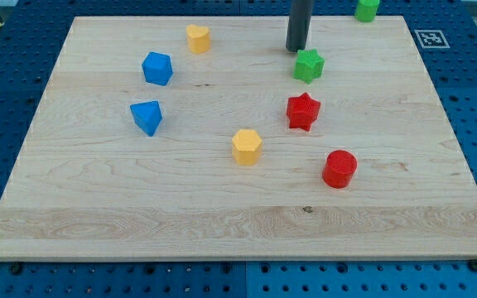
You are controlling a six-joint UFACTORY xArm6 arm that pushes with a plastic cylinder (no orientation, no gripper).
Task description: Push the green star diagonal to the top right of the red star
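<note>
Pale wooden tabletop [222, 223] across nearly the whole view, bare along its bottom edge and right side, with room open to the right of both stars. No jaws here: only a dark rod dropping from the view's top, my tip [296, 50] just above and left of the green star [308, 65]. Green star directly above the red star [302, 111], slightly right, apart from it; red cylinder [339, 169] lower right, another green block [367, 9] at the top edge.
</note>
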